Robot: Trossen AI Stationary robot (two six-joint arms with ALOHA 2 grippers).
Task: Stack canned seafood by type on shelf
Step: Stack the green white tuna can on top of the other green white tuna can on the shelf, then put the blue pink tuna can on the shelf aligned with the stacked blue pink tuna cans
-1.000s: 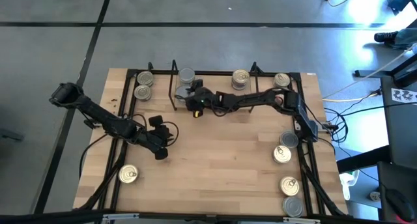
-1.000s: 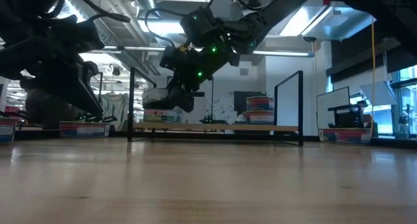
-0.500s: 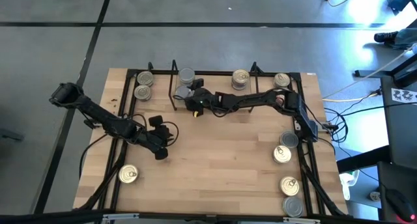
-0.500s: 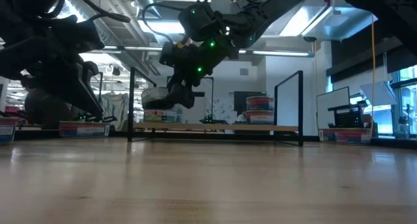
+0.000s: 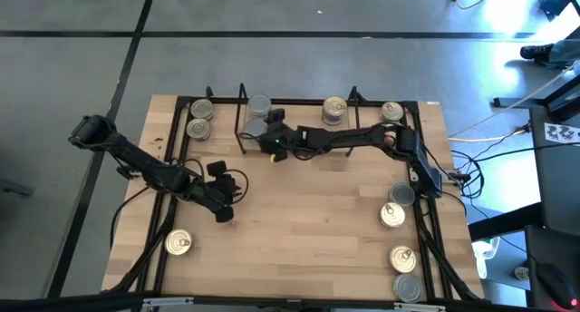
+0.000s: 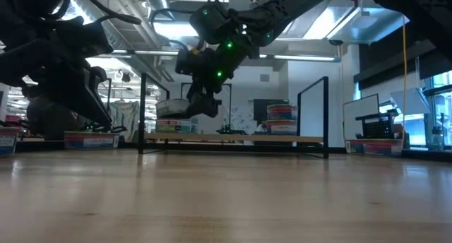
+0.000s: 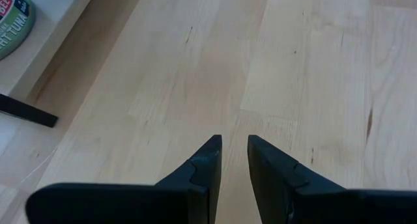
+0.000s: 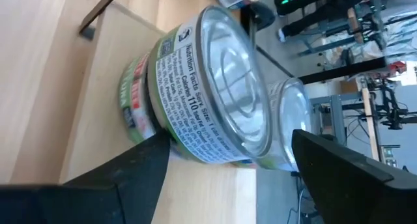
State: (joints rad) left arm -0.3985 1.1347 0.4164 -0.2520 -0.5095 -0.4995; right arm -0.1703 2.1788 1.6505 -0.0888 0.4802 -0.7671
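My right gripper (image 5: 263,133) reaches along the shelf (image 5: 299,102) at the table's far edge and is open at a silver-topped, green-labelled tin (image 5: 255,128). In the low view this tin (image 6: 173,107) is just above a stack of tins (image 6: 175,123) that stands on the shelf board (image 6: 233,138). Another silver tin (image 5: 260,104) stands behind it. Gold-lidded tins stand toward the shelf's right (image 5: 391,111). My left gripper (image 5: 224,206) waits low over the table's left middle; its fingers (image 7: 210,160) are nearly together and hold nothing. My right gripper is open at the tin's side wall (image 8: 189,142), one finger (image 8: 140,168) on each side, and comes level from the table's right. The tin is silver top up, slightly tilted. Whether it touches the tin (image 8: 133,100) below, I cannot tell.
More tins stand along the table's right edge: silver (image 5: 401,195), gold (image 5: 391,214), gold (image 5: 402,257), silver (image 5: 407,287). One gold tin (image 5: 178,243) sits near the left front corner. Black upright wire loops (image 5: 240,121) of the shelf stand at the table's far edge. Bare wood fills the middle.
My right gripper has moved back a little from the silver tin, which was already above the stack on the shelf. It has opened at the tin. My left arm has kept still.
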